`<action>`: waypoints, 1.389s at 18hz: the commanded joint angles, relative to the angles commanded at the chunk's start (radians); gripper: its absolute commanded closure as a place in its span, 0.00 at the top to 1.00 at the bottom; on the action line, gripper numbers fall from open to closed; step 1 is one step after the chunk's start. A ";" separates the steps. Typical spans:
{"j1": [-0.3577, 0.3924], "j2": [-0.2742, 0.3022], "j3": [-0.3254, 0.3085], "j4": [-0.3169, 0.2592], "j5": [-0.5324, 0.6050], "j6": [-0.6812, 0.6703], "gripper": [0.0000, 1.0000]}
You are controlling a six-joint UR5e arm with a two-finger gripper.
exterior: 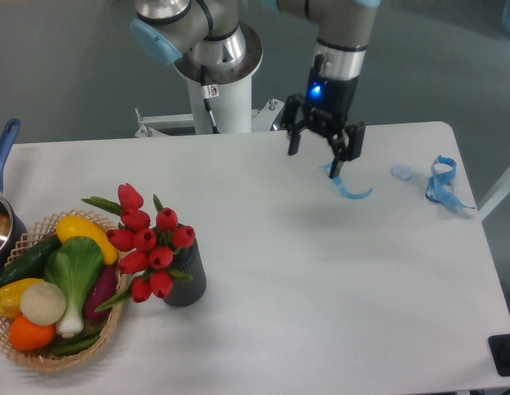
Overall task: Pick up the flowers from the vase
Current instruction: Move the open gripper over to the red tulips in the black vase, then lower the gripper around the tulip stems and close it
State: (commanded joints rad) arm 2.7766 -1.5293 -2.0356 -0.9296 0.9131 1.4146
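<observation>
Basket (41,350): wicker, front-left of table (321,288), holds mixed veg.
Vase (187,276): dark grey, upright, just right of basket.
Flowers (150,243): red tulips w/ green leaves, stems in vase, heads leaning left over basket rim.
Ribbons: blue strip (350,189) near end effector; another (442,183) far right.
End effector (321,148): above table's far edge, fingers spread, holding nothing, well apart from flowers.

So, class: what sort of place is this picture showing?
Probably a robotics lab with a staged test setup: a pedestal-mounted robot arm over a plain white table, with prop-like flowers and a vegetable basket.
</observation>
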 joint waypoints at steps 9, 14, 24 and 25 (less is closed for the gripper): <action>-0.139 -0.021 -0.006 0.041 -0.140 -0.206 1.00; -0.205 -0.081 0.023 0.104 -0.135 -0.233 1.00; -0.284 -0.169 0.083 0.143 -0.129 -0.235 1.00; -0.293 -0.182 0.090 0.144 -0.129 -0.235 1.00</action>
State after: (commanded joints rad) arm 2.4836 -1.7118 -1.9452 -0.7854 0.7839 1.1796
